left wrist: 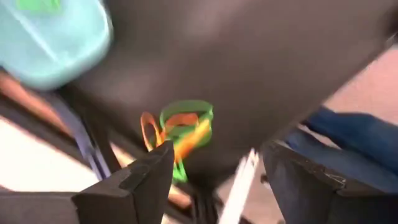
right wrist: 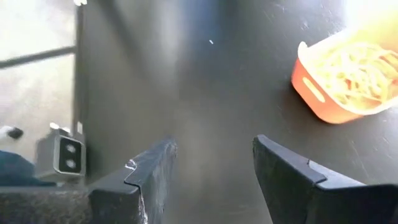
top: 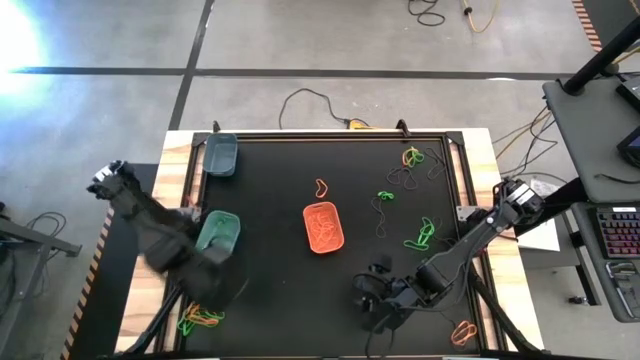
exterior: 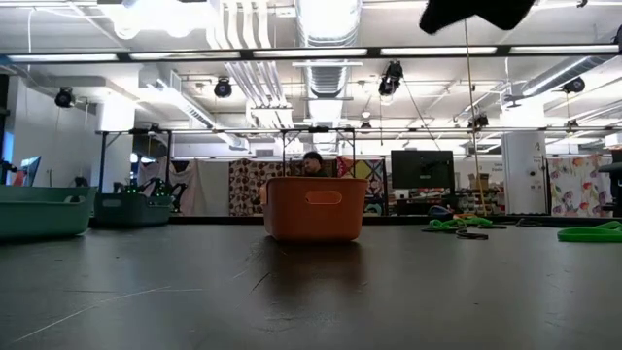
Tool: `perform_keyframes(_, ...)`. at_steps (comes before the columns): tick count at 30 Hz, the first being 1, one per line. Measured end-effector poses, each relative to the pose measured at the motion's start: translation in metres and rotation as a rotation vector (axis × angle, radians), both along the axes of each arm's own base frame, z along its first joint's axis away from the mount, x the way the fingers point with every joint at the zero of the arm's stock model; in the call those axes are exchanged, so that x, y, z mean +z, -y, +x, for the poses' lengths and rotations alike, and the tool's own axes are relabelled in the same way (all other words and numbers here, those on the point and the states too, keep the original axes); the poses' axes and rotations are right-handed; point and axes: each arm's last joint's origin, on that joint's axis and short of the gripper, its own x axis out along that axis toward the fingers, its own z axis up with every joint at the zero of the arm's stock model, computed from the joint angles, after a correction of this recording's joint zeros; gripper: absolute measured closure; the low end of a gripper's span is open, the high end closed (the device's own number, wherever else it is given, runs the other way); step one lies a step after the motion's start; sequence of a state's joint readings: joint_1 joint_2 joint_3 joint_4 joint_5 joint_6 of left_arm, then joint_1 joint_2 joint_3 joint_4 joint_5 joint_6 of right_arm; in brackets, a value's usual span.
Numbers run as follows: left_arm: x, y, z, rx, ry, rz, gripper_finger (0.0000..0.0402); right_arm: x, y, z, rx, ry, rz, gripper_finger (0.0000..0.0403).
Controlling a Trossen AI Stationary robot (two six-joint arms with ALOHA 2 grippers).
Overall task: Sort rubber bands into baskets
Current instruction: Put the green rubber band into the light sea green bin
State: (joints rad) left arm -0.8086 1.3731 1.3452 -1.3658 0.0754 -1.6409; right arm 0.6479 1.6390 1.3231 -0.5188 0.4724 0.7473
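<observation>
Jaws: your left gripper (left wrist: pixel 211 180) stands with its fingers apart and nothing between them; your right gripper (right wrist: pixel 211 180) likewise, fingers apart over bare black mat, nothing held.

Left gripper, position: at the near left of the table (top: pixel 260 290), just near of the light teal-green basket (top: pixel 218 231), looking toward a small heap of green and orange bands (left wrist: pixel 179 129) at the near left edge.

Right gripper, position: near the front edge, right of centre, with the orange basket (right wrist: pixel 348 74) off to one side of it and apart.

Baskets: the orange one sits mid-table and already holds orange bands; the light teal-green one is at the left; the dark grey-teal basket (top: pixel 221 155) is at the far left corner.

Bands outstanding: one orange loop (top: pixel 321 186) just beyond the orange basket; a scatter of green, orange and dark loops (top: pixel 412 180) over the right half; an orange pair (top: pixel 463 332) at the near right corner.

Step in hand, as you may judge it: mid-sort, between a drop and a fresh pick, with the left arm bound for the near-left heap.

Next move calls for: lowering the left fingers astride a single loop of that tangle, closing low against the mat, and checking colour before you choose a basket. Lifting several mixed loops together is the likely fault.
</observation>
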Motion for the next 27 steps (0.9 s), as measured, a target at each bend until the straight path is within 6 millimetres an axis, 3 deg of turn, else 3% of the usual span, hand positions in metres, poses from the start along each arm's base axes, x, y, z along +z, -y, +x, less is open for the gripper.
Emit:
perform_keyframes(4, -0.025, 0.027, -0.017, -0.009, -0.120, 0.021, 0.0170, 0.002, -0.001, 0.002, 0.027, 0.025, -0.010, 0.0197)
perform_keyframes(10, -0.086, 0.066, 0.009, -0.177, -0.143, -0.054, 0.0170, 0.003, 0.002, 0.005, 0.004, 0.031, 0.005, 0.0197)
perform_keyframes(14, -0.133, 0.075, 0.019, -0.284, -0.268, 0.003, 0.0180, 0.009, 0.005, 0.011, -0.013, 0.059, 0.025, 0.0197)
perform_keyframes(18, -0.168, 0.076, 0.024, -0.379, -0.299, 0.012, 0.0204, 0.016, 0.013, 0.020, -0.045, 0.103, 0.058, 0.0197)
perform_keyframes(21, -0.181, 0.075, 0.026, -0.427, -0.292, 0.007, 0.0222, 0.021, 0.017, 0.029, -0.072, 0.160, 0.101, 0.0197)
perform_keyframes(27, -0.188, 0.071, 0.024, -0.463, -0.276, -0.004, 0.0249, 0.030, 0.024, 0.038, -0.103, 0.223, 0.151, 0.0197)
